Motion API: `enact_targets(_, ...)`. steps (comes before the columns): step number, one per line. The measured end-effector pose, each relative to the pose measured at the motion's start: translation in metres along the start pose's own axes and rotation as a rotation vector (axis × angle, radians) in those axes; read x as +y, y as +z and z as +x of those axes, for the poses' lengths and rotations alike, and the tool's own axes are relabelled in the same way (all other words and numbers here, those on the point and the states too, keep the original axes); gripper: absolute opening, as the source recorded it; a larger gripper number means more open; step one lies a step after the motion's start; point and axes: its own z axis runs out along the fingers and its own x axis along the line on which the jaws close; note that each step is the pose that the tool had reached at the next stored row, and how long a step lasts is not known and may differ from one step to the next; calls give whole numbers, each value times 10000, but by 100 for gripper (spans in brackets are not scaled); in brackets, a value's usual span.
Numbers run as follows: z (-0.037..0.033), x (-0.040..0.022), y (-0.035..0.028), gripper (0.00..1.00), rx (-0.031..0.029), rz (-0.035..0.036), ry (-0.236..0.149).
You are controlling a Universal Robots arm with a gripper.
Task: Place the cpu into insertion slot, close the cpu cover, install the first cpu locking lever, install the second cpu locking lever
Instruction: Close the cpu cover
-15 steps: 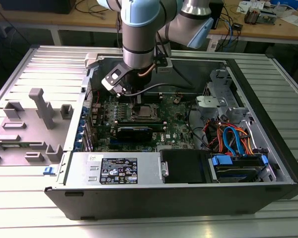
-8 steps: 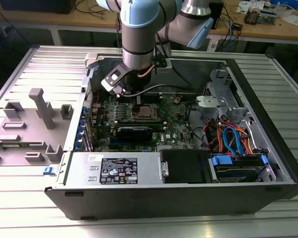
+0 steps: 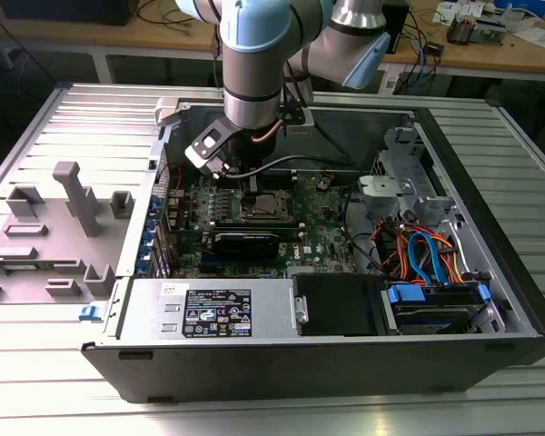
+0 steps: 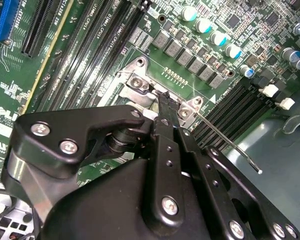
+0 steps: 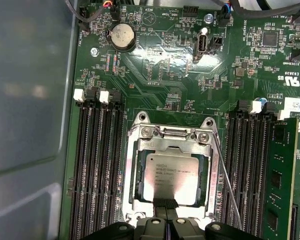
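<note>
Squarely seated, the small silver cpu (image 5: 170, 172) lies under the grey metal cpu cover (image 5: 175, 146), the black gripper (image 5: 165, 204) clenched empty at its edge. A flat, gentle press looks wisest.

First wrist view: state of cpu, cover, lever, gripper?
cpu: seated in the insertion slot.
cpu cover: down flat around the cpu.
locking lever: angled out from the slot, unlatched.
gripper: shut, tip at the cpu's edge.
</note>
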Motion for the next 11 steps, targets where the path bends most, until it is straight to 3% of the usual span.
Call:
enact_targets(7,2,3,-36,11,7,-5,0)
enact_targets(9,-2,44,-38,11,3,-3,1)
enact_targets(11,-13,161,-38,11,3,-2,0)
